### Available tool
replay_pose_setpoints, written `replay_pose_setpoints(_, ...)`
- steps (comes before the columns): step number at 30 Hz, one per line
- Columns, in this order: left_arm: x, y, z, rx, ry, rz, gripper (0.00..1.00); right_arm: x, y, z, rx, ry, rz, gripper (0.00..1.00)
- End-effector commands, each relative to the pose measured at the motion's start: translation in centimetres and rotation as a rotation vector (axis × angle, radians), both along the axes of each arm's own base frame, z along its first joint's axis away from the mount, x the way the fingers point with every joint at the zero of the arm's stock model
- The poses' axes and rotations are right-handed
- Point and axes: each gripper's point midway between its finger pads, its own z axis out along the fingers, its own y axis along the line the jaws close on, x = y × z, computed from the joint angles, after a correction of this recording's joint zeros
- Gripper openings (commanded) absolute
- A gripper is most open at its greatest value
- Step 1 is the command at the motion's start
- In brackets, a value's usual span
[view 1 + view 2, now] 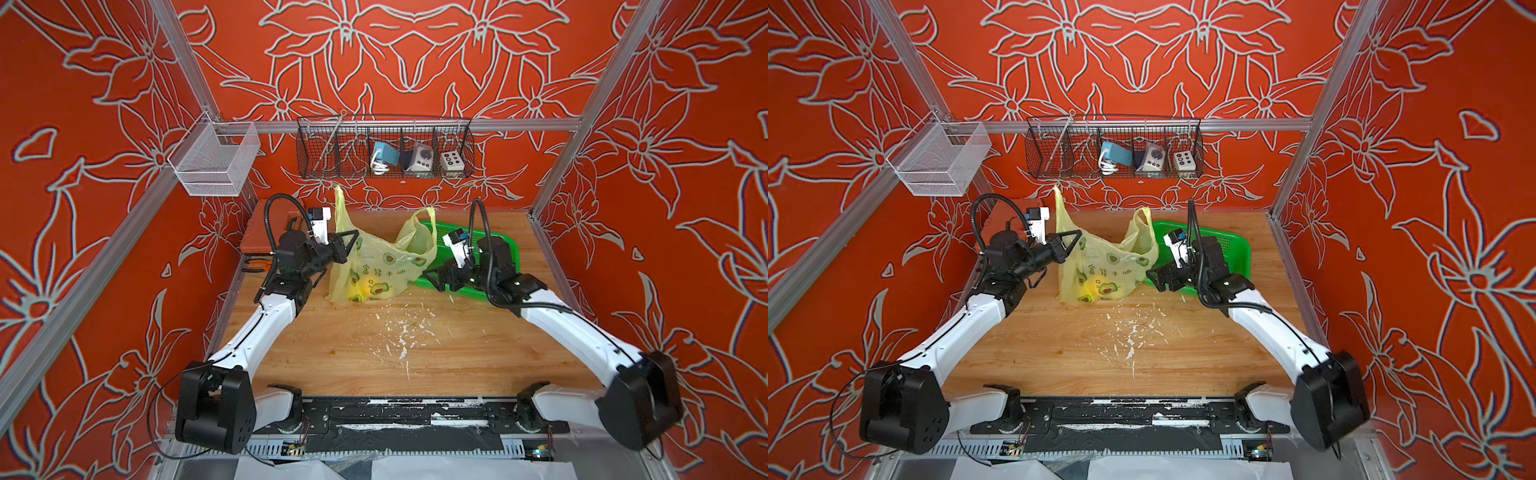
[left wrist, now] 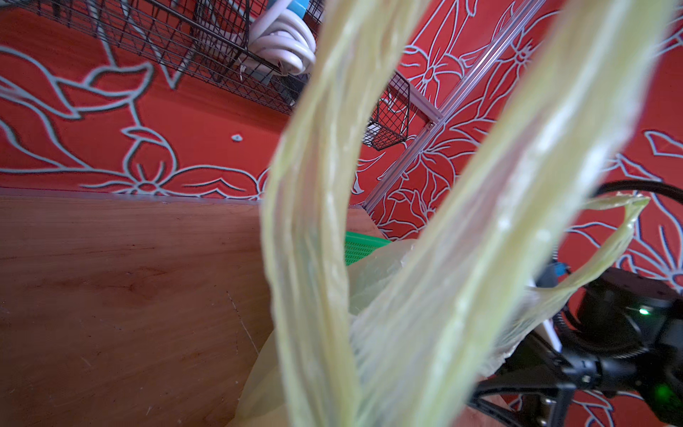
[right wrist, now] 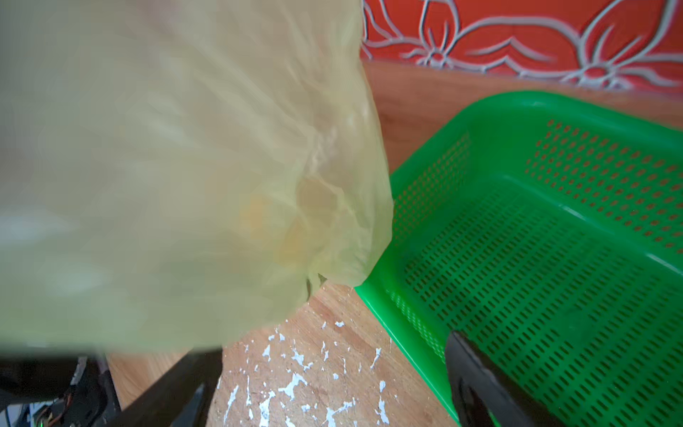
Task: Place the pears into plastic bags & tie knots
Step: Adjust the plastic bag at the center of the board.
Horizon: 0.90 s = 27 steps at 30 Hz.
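- Top views both show the plastic bag (image 1: 376,266) (image 1: 1100,266) upright on the wooden table (image 1: 415,357), toward the back, btwn the two arms. Avocado prints + green characters face the camera.
- Inside the bag: pears (image 1: 365,286), at the bottom front. They show as a yellow-orange glow thru the film. Can't tell the two fruits apart. In the right wrist view they're only a dim orange patch behind blurred plastic.
- L gripper (image 1: 353,240): jaws closed, pinching the bag's upper left edge at the base of the left handle (image 1: 340,212).
- That handle rises straight up above the gripper. In the left wrist view its loop (image 2: 314,240) fills the frame close to the lens. The gripper's own tips are out of shot there.
- R gripper (image 1: 432,280) (image 3: 332,347): jaws wide, holding nothing.
- It is well above the table, just beside the bag's lower right side, at the near corner of the green basket (image 1: 509,253).
- Right wrist view: its fingers (image 3: 476,377) are spread w/ bare table + basket rim btwn them. The bag is ahead of the tips, not btwn them.
- Right handle (image 2: 624,244) is free and stands up slack, apart from the left one. The two are untied.
- Basket is just right of the bag. In the right wrist view the bag's side meets its rim.
- White flecks (image 1: 399,328) are scattered on the table in front of the bag.
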Motion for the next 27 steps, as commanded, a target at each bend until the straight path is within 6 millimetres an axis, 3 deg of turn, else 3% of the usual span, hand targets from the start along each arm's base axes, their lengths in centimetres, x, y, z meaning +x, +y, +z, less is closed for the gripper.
replay_pose_setpoints(1,-0.1,-0.6,0.7,-0.005,-0.017,-0.051,0.0,3.1,2.8,5.4,0.084,-0.18,0.097,0.95)
replay_pose_setpoints(7,-0.4,-1.2,0.1,-0.012,0.011,-0.101,0.0,6.4,5.5,8.0,0.139,-0.228,0.156,0.97)
replay_pose_setpoints(12,-0.7,-1.6,0.1,-0.034,0.022,-0.13,0.0,6.7,7.8,9.7,0.251,-0.182,0.256,0.85)
replay_pose_setpoints(17,-0.8,-1.8,-0.1,-0.042,0.031,-0.148,0.0,6.6,9.1,10.4,0.314,-0.121,0.325,0.62)
replay_pose_setpoints(22,-0.8,-1.9,-0.1,-0.054,0.038,-0.153,0.0,6.4,10.0,10.8,0.36,-0.064,0.373,0.14)
replay_pose_setpoints(24,-0.8,-1.7,0.1,-0.054,0.036,-0.142,0.0,6.1,9.9,11.2,0.363,-0.05,0.374,0.0)
replay_pose_setpoints(27,-0.3,-0.9,0.3,-0.051,0.043,-0.084,0.0,5.0,9.1,12.6,0.388,-0.033,0.329,0.0)
